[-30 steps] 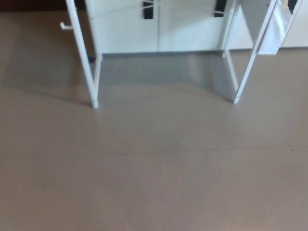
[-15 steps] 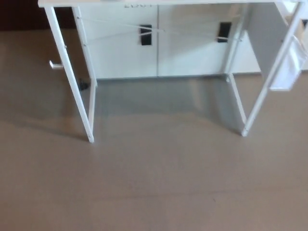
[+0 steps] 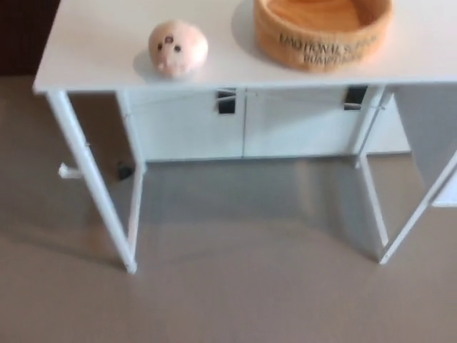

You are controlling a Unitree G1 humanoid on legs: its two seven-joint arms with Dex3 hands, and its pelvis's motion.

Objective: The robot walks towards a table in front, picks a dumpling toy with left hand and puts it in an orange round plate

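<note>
- Since the earlier frame the whole view has shifted, which is the camera moving rather than the furniture: the white table, shown before only as legs and a thin edge, now presents its top surface.
- Neither the left hand nor the right hand is in the picture, so I cannot tell whether their fingers are open or closed.
- Nearest where the left arm would enter, the dumpling toy, pale pink with small dark dots, sits on the tabletop at about eleven o'clock in the view.
- At about one o'clock stands the orange round plate, deep-walled with dark lettering on its side, well apart from the toy and empty as far as its cut-off top shows.
- The step in hand looks like the approach: walking should finish squarely before the table's front edge, close enough for the left arm to reach the toy without leaning.
- The table legs stand ahead on the brown floor; stopping short of them avoids a bump.
</note>
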